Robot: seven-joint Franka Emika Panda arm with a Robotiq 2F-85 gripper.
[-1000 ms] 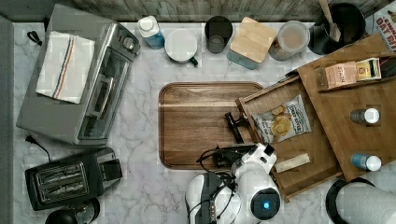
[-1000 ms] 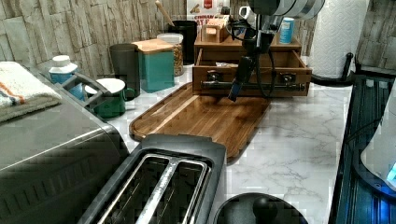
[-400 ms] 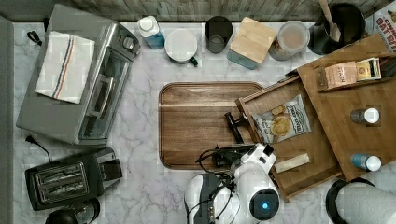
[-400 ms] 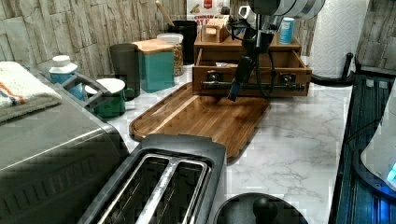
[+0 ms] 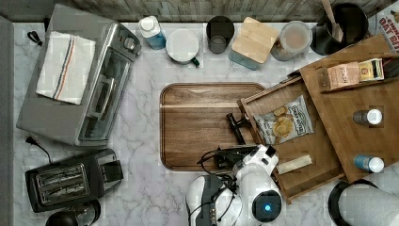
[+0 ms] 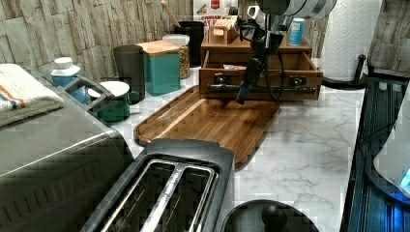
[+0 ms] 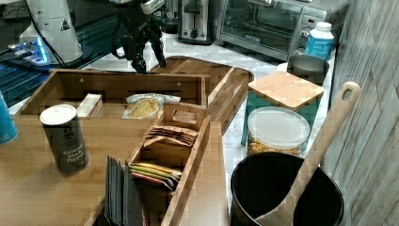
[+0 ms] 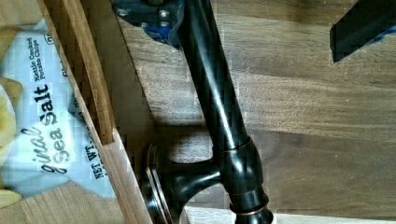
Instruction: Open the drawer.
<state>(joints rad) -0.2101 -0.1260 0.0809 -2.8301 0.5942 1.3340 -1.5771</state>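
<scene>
Seemingly at work on the drawer front, one robot arm's gripper (image 7: 149,62) stands with its two fingers (image 8: 364,23) spread wide on either side of the long black bar handle (image 8: 215,102), not clamped on it.

Nearest in the left view sits one black two-slot toaster (image 6: 169,188). Beyond it lies one rounded dark wooden cutting board (image 6: 208,121). Past that is the wide shallow brown wooden drawer (image 6: 261,77), pulled well out of its cabinet so that its front hangs over the far edge of the board.

The drawer holds two things: one bag of sea-salt kettle chips (image 5: 282,123) and, nearer the arm in the top view, one pale stick-shaped packet (image 5: 294,164).

Behind the drawer, the flat wooden cabinet top (image 5: 343,99) carries two upright bottles, one dark with a white cap (image 5: 368,117) and one blue (image 5: 369,163). It also carries one small wooden caddy (image 7: 164,155) filled with flat packets standing on edge.

Farther back, along the wall, stand one teal canister with a wooden lid (image 6: 162,67), one lidded glass jar (image 7: 277,132) with something grainy in it, and one black pot (image 7: 282,197) holding a single wooden spoon (image 7: 324,136).
</scene>
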